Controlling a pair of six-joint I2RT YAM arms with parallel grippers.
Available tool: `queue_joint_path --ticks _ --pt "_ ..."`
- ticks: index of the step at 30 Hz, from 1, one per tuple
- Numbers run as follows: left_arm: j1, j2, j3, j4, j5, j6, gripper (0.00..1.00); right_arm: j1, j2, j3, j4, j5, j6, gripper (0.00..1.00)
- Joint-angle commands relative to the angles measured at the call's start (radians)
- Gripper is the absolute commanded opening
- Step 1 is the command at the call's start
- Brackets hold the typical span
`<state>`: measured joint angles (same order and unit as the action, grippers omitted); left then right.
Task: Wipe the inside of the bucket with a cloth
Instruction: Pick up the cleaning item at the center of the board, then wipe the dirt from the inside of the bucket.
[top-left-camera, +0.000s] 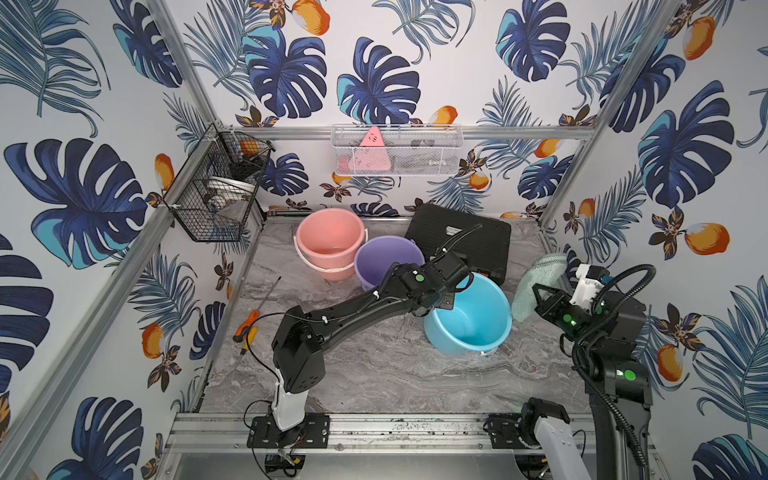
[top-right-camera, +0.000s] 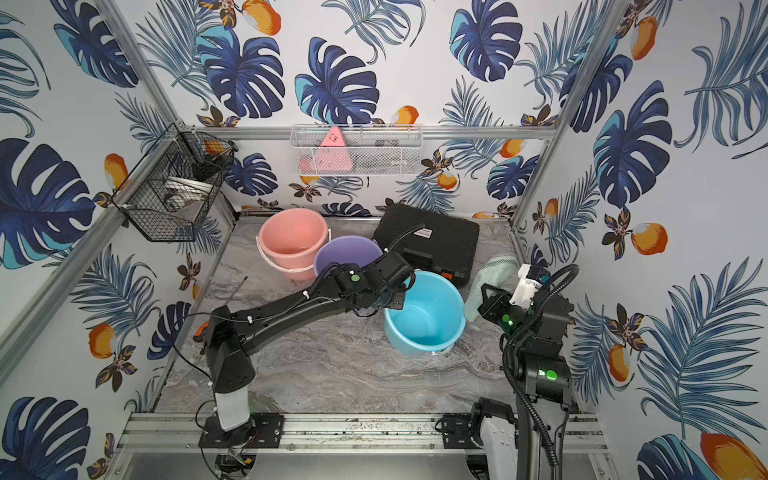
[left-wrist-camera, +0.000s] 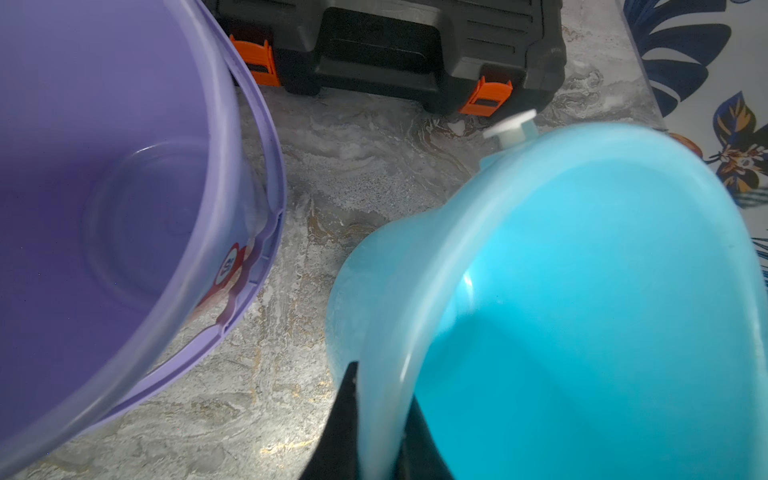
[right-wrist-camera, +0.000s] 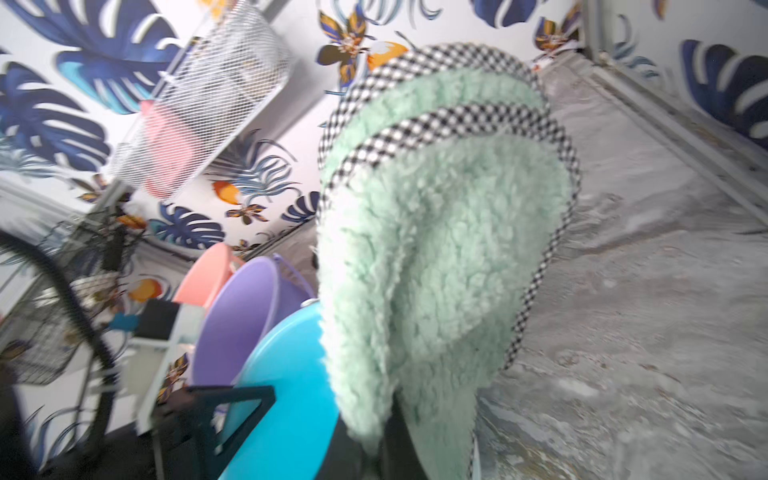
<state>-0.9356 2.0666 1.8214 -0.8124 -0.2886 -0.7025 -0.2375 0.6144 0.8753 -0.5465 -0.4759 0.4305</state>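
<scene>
- Right gripper: jaws pressed together, pinching the cloth; it hangs off the fingers, clear of the table.
- Left gripper: clamped on the blue bucket rim, one finger inside, one outside; bucket looks tipped.
- Cloth is just beside the bucket's outer wall, not inside yet.
- Step, as I judge it: bringing cloth to bucket, wiping not started.
- Next: lift cloth over the rim, press on the inner wall, left holds steady.
- Around: purple bucket close beside blue, pink bucket behind, black case, screwdriver well apart.
- In the way: left wrist overhangs part of the mouth.
</scene>
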Motion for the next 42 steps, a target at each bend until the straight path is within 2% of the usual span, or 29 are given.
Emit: queue_joint_path --ticks 1,4,7,14,17,22,27,30,37,42 --pt "-0.004 0.022 0.042 0.028 -0.067 -0.007 0.00 0.009 0.016 0.029 0.015 -0.171 0.008 0.00" --pt "-0.005 0.018 0.029 0.068 -0.056 -0.011 0.00 0.045 0.049 0.040 -0.002 -0.191 0.002 0.00" --pt "-0.005 0.015 0.006 0.121 -0.026 -0.027 0.00 0.103 0.083 0.052 -0.042 -0.151 -0.028 0.00" --pt "0.010 0.022 -0.022 0.199 0.043 -0.074 0.00 0.418 0.257 0.137 -0.169 0.151 -0.093 0.00" --pt "0.026 0.013 -0.040 0.219 0.074 -0.087 0.00 0.497 0.310 0.139 -0.172 0.249 -0.083 0.00" --pt "0.058 -0.015 -0.089 0.270 0.131 -0.101 0.00 0.546 0.411 0.138 -0.198 0.392 -0.094 0.00" --pt "0.071 0.011 -0.060 0.234 0.152 -0.092 0.00 0.624 0.550 0.193 -0.266 0.583 -0.124 0.00" --pt "0.075 0.021 -0.056 0.232 0.164 -0.084 0.00 0.665 0.634 0.227 -0.292 0.657 -0.119 0.00" --pt "0.093 0.024 -0.085 0.248 0.169 -0.094 0.00 0.687 0.767 0.246 -0.301 0.704 -0.120 0.00" --pt "0.096 0.038 -0.053 0.211 0.134 -0.079 0.00 0.687 0.825 0.223 -0.276 0.714 -0.111 0.00"
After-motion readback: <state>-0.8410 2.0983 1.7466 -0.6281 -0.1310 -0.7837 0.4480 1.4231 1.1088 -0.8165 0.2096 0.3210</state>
